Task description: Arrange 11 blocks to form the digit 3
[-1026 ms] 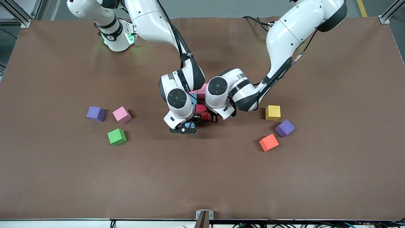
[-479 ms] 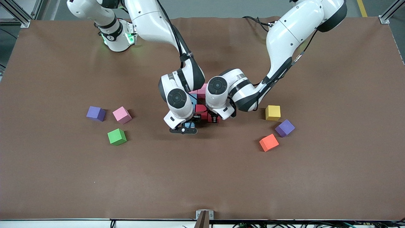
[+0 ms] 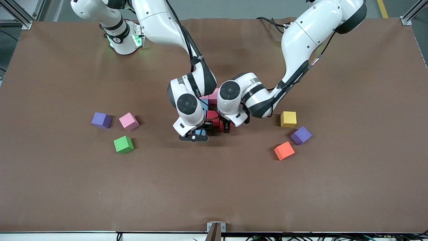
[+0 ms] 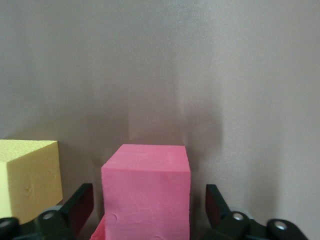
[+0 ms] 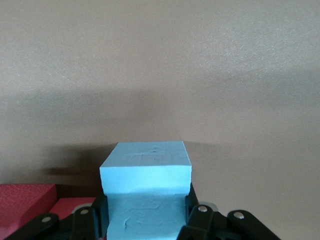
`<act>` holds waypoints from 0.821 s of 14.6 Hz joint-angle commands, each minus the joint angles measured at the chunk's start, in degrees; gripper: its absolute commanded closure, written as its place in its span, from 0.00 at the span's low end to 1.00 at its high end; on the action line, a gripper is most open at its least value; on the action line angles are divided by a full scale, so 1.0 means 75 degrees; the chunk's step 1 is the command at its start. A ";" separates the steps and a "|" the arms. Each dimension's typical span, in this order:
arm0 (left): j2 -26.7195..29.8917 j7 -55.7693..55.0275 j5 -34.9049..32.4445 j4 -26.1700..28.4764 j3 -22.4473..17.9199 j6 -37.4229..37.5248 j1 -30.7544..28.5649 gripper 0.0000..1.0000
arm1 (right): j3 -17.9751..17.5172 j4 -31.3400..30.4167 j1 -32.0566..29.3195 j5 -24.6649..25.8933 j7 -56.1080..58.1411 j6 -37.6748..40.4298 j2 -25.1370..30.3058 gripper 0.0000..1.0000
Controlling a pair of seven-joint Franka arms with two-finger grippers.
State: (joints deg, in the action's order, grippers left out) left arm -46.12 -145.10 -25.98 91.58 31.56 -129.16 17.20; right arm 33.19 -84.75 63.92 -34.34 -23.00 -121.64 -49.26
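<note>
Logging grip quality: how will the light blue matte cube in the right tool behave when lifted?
The light blue matte cube looks like foam, so probably light. Its creased face suggests it gives slightly, so the right tool clamping it likely won't slip. Flat faces: it should slide, not roll.

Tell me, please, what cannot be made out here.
Front view: the wrists hide most of the joined blocks; their count is unclear.
Right wrist view: the right gripper clamps a light blue block, hiding its underside.
Left wrist view: beside the open left gripper, the edge cuts off the yellow block.
</note>
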 commanded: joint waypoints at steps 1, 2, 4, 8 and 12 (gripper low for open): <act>0.0243 -0.0048 -0.0146 0.0070 -0.0002 0.0018 0.0004 0.00 | -0.0031 -0.0301 0.0125 -0.0027 0.0031 -0.0012 0.0193 0.98; 0.0324 -0.0036 -0.0134 0.0105 0.0010 0.0099 -0.0008 0.00 | -0.0008 -0.0289 0.0125 -0.0027 0.0031 0.0000 0.0193 0.98; 0.0523 -0.0013 -0.0123 0.0152 0.0045 0.0543 -0.0020 0.00 | 0.0004 -0.0266 0.0137 -0.0027 0.0031 0.0000 0.0193 0.98; 0.1471 0.0313 -0.0017 0.0713 0.0197 0.0733 -0.0487 0.00 | 0.0016 -0.0243 0.0137 -0.0027 0.0043 0.0012 0.0205 0.98; 0.1988 0.1916 0.0357 0.0691 0.0198 0.1120 -0.1108 0.00 | 0.0027 -0.0242 0.0137 -0.0027 0.0043 0.0012 0.0205 0.98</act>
State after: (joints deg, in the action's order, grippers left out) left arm -34.73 -137.03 -25.27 94.33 32.69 -121.36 11.92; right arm 33.21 -84.70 64.07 -34.34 -22.99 -121.62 -49.25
